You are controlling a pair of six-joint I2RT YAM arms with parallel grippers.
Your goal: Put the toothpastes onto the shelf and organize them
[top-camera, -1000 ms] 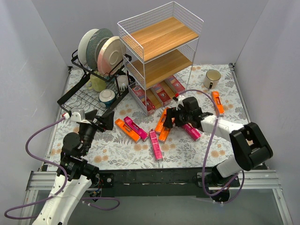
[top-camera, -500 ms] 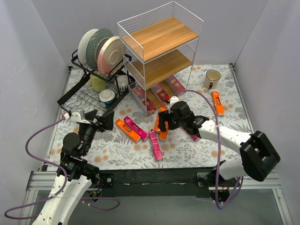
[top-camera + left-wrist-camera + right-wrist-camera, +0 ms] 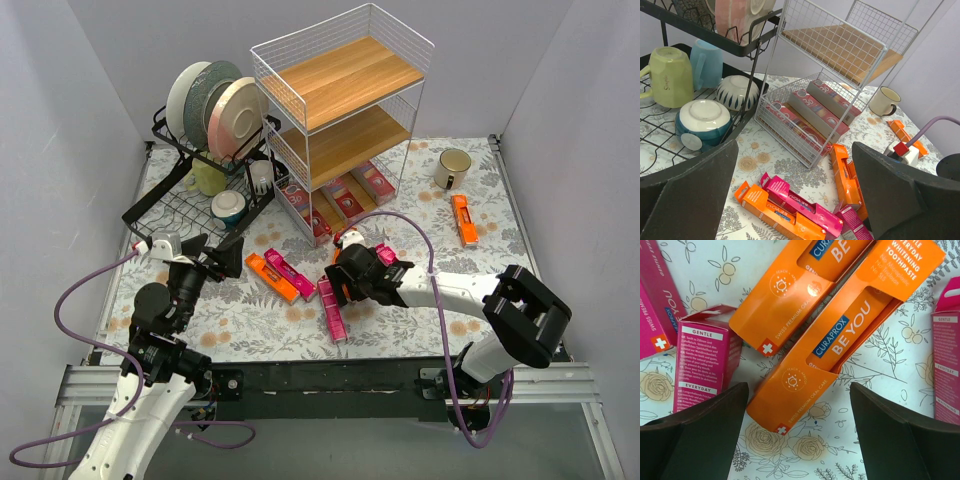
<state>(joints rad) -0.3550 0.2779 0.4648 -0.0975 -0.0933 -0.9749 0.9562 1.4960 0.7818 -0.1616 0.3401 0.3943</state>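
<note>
Right wrist: right tool (image 3: 797,390) spread wide over slim rectangular orange cardboard carton (image 3: 850,335); left tool (image 3: 794,150) likewise agape.

Orange cardboard toothpaste cartons (image 3: 850,325): smooth satin print, between matt black plastic fingers (image 3: 695,435). White wire shelf (image 3: 345,80), matt wooden boards.

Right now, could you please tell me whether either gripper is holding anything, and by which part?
Nothing is held: the right gripper hangs open over an orange carton, the left gripper open and empty.
</note>
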